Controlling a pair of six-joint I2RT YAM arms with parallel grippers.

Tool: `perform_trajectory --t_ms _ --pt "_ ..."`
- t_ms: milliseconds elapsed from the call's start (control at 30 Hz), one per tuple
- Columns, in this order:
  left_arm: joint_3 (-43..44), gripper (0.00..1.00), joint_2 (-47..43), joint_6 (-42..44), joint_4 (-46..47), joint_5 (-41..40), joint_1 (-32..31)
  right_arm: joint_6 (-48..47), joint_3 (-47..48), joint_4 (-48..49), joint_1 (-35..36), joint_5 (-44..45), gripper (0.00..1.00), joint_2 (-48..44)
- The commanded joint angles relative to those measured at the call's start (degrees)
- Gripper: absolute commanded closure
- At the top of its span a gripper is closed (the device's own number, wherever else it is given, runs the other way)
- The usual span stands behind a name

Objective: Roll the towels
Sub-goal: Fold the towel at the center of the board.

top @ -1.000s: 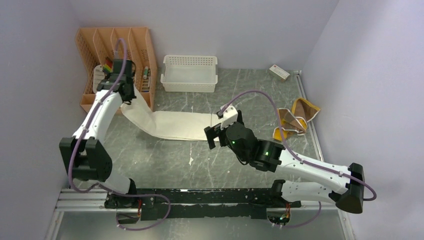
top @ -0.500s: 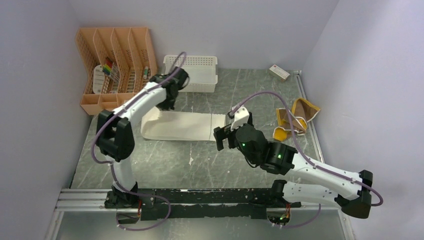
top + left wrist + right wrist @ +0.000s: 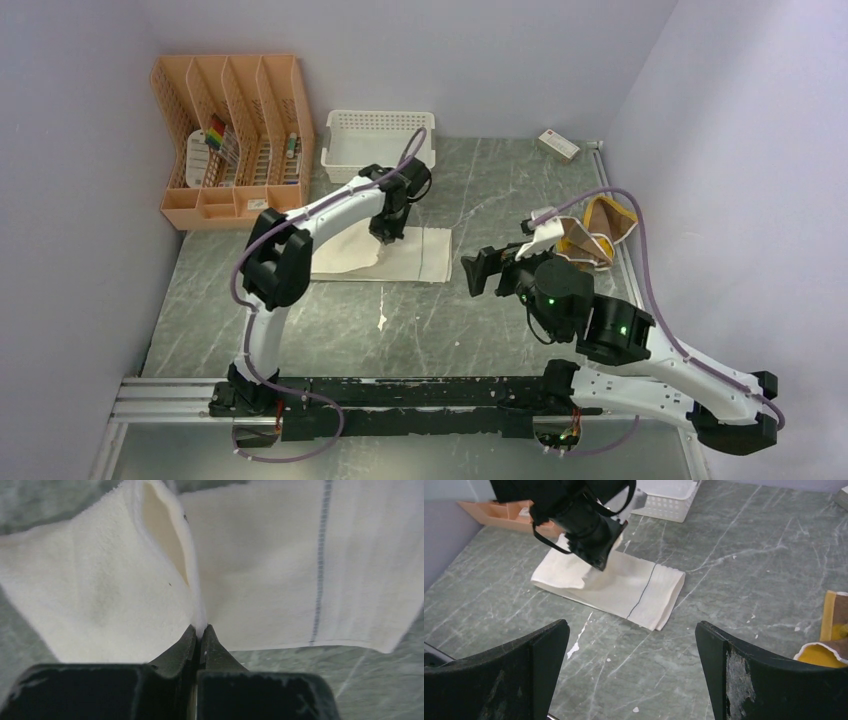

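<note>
— Right gripper (image 3: 631,626): how does it stand?
— Jaws spread wide, gripping nothing. It hovers above the table (image 3: 330,320), nearer than the white towel (image 3: 415,255) and off its striped end.
— And the left gripper (image 3: 200,632)?
— Pressed together, pinching the white towel's unstriped end, carried over its middle. The striped part lies flat on the table, the other part folded back over it up to the gripper.
— The other one?
— The yellow towel (image 3: 600,215) lies crumpled, well apart, past the white towel's striped end.
— Farther back?
— A white basket (image 3: 360,170) sits just behind the white towel, and an orange organizer (image 3: 180,215) sits behind its unstriped side.
</note>
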Motion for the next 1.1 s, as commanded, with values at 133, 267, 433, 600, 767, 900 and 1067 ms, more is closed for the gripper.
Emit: perform_trajectory --t_ms 133,267,433,600,767,900,1067 --pt "7.7 0.93 6.2 -4.7 5.1 8.3 -3.5 3.8 1.4 -5.9 -0.2 2.6 0.0 -1.5" --pt "8.6 0.93 7.1 -6.1 7.7 11.3 -4.4 4.5 0.9 -6.3 -0.2 2.6 0.0 -2.5" --pt "7.5 0.93 7.0 -8.0 10.7 14.7 -5.1 5.4 0.9 -7.6 -0.2 3.1 0.0 -3.1" --pt "6.7 0.93 7.7 -9.3 12.9 18.4 -6.0 5.7 0.4 -8.1 -0.2 3.5 0.0 -3.2" --pt "5.1 0.93 8.7 -10.5 14.7 20.4 -6.7 6.2 -0.1 -8.4 -0.2 3.9 0.0 -3.8" --pt "4.7 0.93 10.0 -11.0 15.1 21.3 -6.9 6.4 -0.5 -9.1 -0.2 4.0 0.0 -4.2" --pt "4.6 0.67 10.6 -11.2 15.7 22.7 -7.4 6.7 -0.7 -9.7 -0.3 4.6 0.0 -5.0"
